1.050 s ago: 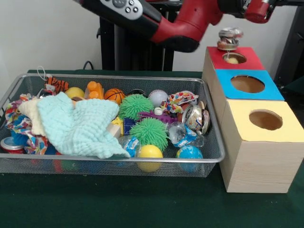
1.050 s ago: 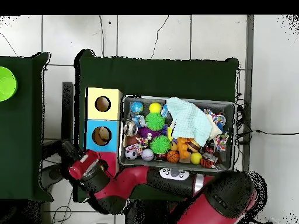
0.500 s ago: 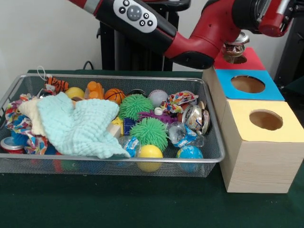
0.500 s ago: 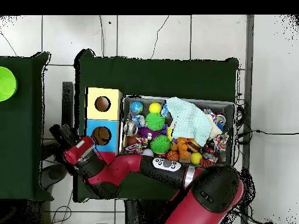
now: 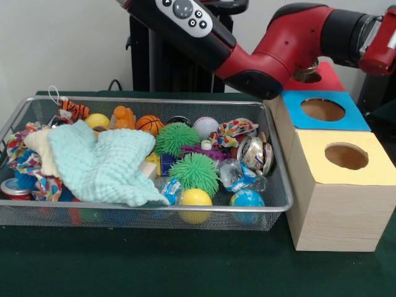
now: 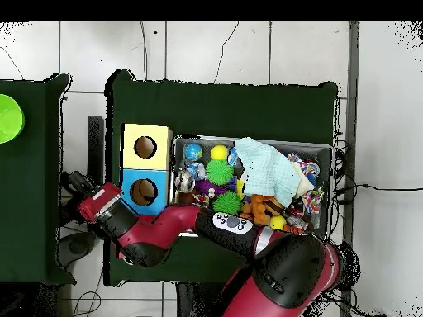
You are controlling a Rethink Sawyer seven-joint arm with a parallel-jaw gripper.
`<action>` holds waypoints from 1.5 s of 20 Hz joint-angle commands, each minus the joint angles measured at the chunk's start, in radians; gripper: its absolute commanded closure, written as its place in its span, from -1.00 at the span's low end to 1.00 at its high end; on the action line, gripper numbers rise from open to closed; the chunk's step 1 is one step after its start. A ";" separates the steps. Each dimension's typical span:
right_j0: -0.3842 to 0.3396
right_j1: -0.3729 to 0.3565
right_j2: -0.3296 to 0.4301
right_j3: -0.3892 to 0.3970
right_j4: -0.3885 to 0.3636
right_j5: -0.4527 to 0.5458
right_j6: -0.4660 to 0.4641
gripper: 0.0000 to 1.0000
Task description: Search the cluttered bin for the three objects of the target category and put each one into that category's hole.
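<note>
Although the arm (image 5: 272,46) fills the top of the front view, its elbow covers the gripper (image 6: 77,183), and from above its red body and dark fingers show. I cannot tell whether the gripper is released, closed, or carrying something. It seems to hang by the red box (image 5: 325,73), which stands past the far right corner of the wire bin (image 5: 148,210), behind the blue box (image 5: 346,120) and the yellow box (image 5: 365,179).

I judge that the target things are cans, but the pictures do not prove this. A crushed can (image 5: 253,151) lies against the right wall of the bin, about halfway along it, tilted and touching a clear crumpled wrapper. A red soda can (image 5: 12,189) lies in the near left corner, half under patterned fabric.

Such a can is probably light, thin and stiff, with a smooth and slippery skin and folded edges. A grip across the flattened sides looks safer than a grip on the rim. The wire wall is just beside the crushed can, so there is little room on that side.

The front view shows how the things are piled, the mint cloth (image 5: 99,164) lying over the left half, and the red box's top. The overhead view shows most of the plan of the bin, but there the arm hides the red box completely.
</note>
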 commanded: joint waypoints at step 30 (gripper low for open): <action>-0.195 -0.064 0.131 0.041 -0.073 0.994 0.060 1.00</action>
